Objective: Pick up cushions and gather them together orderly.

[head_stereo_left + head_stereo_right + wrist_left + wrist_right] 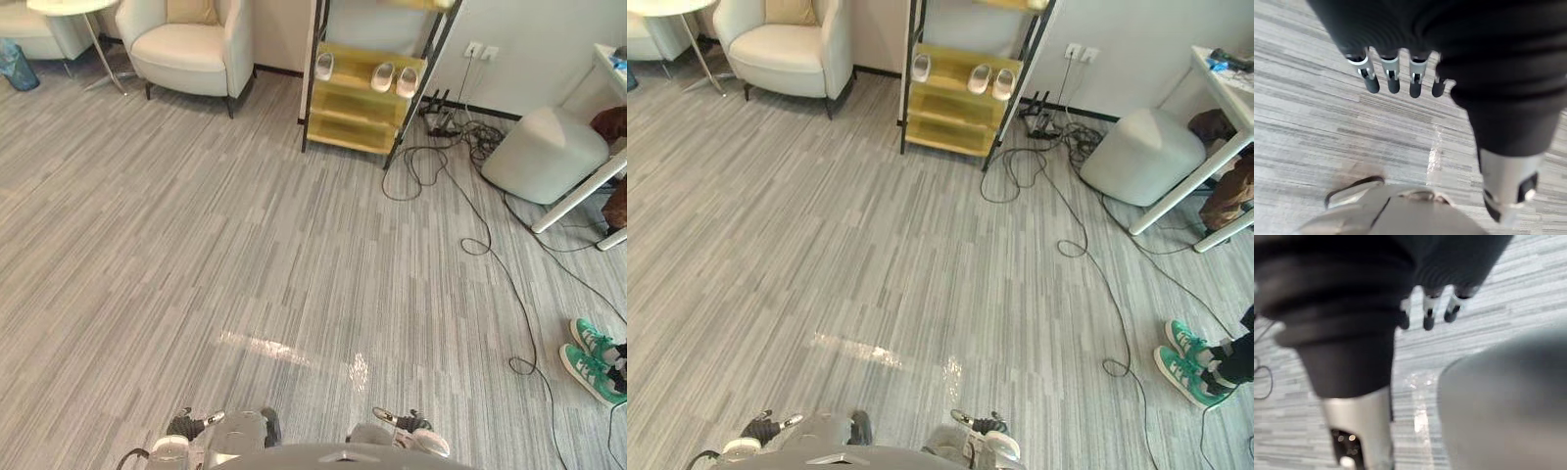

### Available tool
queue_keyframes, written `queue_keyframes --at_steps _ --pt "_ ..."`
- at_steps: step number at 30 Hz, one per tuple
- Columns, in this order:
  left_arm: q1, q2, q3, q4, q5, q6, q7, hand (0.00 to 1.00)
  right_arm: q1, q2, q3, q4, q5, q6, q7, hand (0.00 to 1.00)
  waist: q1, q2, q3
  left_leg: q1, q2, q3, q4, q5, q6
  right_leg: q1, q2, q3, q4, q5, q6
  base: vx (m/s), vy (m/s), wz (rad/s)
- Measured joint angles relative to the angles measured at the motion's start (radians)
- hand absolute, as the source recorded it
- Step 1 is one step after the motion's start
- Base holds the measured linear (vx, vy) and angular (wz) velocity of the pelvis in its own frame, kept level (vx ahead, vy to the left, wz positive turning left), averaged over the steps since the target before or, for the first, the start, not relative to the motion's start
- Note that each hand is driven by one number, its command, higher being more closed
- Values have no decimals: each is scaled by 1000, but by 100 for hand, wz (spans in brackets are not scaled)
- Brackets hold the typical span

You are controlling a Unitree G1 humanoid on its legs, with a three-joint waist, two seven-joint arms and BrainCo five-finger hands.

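Fingers point(1393, 83) straight, well apart from cushion point(192, 10).

left hand point(1415, 44): black ribbed cover, upper frame | fingers point(1393, 78): silver, dark tips | thumb point(1506, 181): silver, lower right | right hand point(1449, 264): same black ribbing, silver digits

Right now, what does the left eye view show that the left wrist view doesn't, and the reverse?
Left eye view: a white armchair with a tan cushion, a yellow shelf, a grey pouf, a person's green shoes. Left wrist view: the left hand close up, fingers straight, empty. Both: the striped grey floor with a glare patch.
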Motion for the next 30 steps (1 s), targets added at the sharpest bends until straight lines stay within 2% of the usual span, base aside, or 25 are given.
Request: queue_keyframes --at_steps 2,3,5,6,7,8,11,12,13,14,15,16,18,21,23,24,25,27,28,30 --pt "-6 0 0 -4 0 0 0 0 0 6 -1 -10 -4 -6 0 0 -7 0 -1 58 2 -7 -45 0 -1 -29 35 -69 -142 -79 -8 208 -11 15" --pt "-15 0 0 -6 0 0 0 0 1 7 -1 -14 -4 -6 0 0 -9 0 0 67 2 -9 -53 -1 -2 -37 41 -76 -181 -88 -15 197 -75 16" --pt "-20 -4 0 -9 1 0 0 0 -2 9 -2 -27 1 -6 0 0 -19 9 3 87 18 -27 -71 -10 -18 -55 77 -116 -424 -81 -37 237 -115 18" --pt "-19 -4 1 -9 1 -1 0 0 -2 10 -2 -26 1 -6 -1 0 -19 8 3 88 19 -28 -77 -12 -28 -49 84 -125 -506 -52 -56 182 -121 12" --pt "-18 -2 2 -9 1 -1 0 0 1 11 -3 -25 2 -6 -1 0 -19 3 1 93 15 -31 -78 -22 -44 -45 87 -123 -594 16 -97 150 -118 4" --pt "-17 -1 8 -9 2 -1 0 0 5 12 -9 -25 2 -5 -1 0 -19 -7 0 106 7 -33 -76 -35 -62 -33 81 -121 -645 110 -106 240 -202 4" --pt "-16 -50 9 -7 23 -3 0 0 2 -3 -50 -27 3 -7 -1 0 -28 61 -10 119 79 -71 -70 -61 -106 22 149 -175 -718 103 -113 297 -237 20" --pt "-16 -54 8 -7 23 -3 -1 0 2 -6 -54 -28 3 -7 -1 0 -28 72 -10 118 91 -76 -62 -64 -112 32 164 -178 -736 101 -114 267 -185 20" --pt "-18 -59 8 -8 23 -4 -2 0 2 -8 -64 -26 3 -7 -3 0 -29 93 -14 92 118 -79 3 -72 -128 57 185 -188 -764 94 -120 226 -176 18" --pt "-19 -59 9 -8 23 -3 -4 0 4 -7 -69 -26 3 -6 -3 0 -28 86 -9 72 131 -79 53 -76 -135 70 191 -193 -777 93 -122 174 -136 23" --pt "-22 -56 10 -11 23 -3 -9 0 7 -7 -69 -26 5 -6 -4 0 -24 84 -2 16 164 -79 203 -77 -151 111 202 -202 -801 88 -130 169 -117 14" --pt "-22 -57 11 -16 23 -3 -12 0 11 -8 -69 -26 5 -6 -5 0 -19 85 3 -5 181 -79 279 -81 -156 132 209 -204 -808 83 -135 131 -63 7" --pt "-18 -60 11 -45 23 -3 -20 0 17 -11 -63 -26 5 -6 -6 0 -12 92 4 -63 224 -81 420 -88 -145 172 219 -195 -809 65 -136 154 -7 -16" --pt "-17 -59 11 -49 23 -3 -19 0 21 -12 -62 -27 5 -5 -10 0 -4 91 4 -125 247 -98 387 -97 -138 184 218 -148 -808 54 -132 134 90 -47" --pt "-18 -59 11 -48 23 -3 -19 0 22 -12 -61 -29 6 -5 -10 0 -2 92 4 -131 245 -139 256 -86 -142 182 217 -115 -802 57 -101 111 212 -57" --pt "-20 -56 13 -46 22 -2 -19 0 20 -9 -59 -33 6 -7 -10 0 -2 96 7 -116 233 -155 189 -43 -163 179 208 -87 -777 45 -77 140 289 -39" --pt "-18 -36 14 -46 23 -2 -18 0 31 3 -44 -47 7 -5 -11 0 -4 72 2 -90 192 -135 139 -26 -148 174 184 -64 -779 48 -57 114 222 -23" --pt "-21 -29 13 -46 22 -2 -17 0 44 10 -30 -56 4 -4 -9 0 2 42 -13 -80 161 -128 140 -18 -137 186 170 -48 -834 75 -42 130 183 -16" --pt "-23 -29 13 -46 21 -2 -16 0 45 13 -31 -54 3 -2 -9 0 8 49 -10 -71 145 -135 132 -17 -135 207 164 -31 -874 96 -37 158 215 -26" --pt "-25 -28 13 -38 21 -2 -15 0 45 14 -31 -55 3 -1 -9 0 -1 35 -18 -54 118 -131 107 -11 -125 225 147 -12 -913 116 -41 100 161 -14"
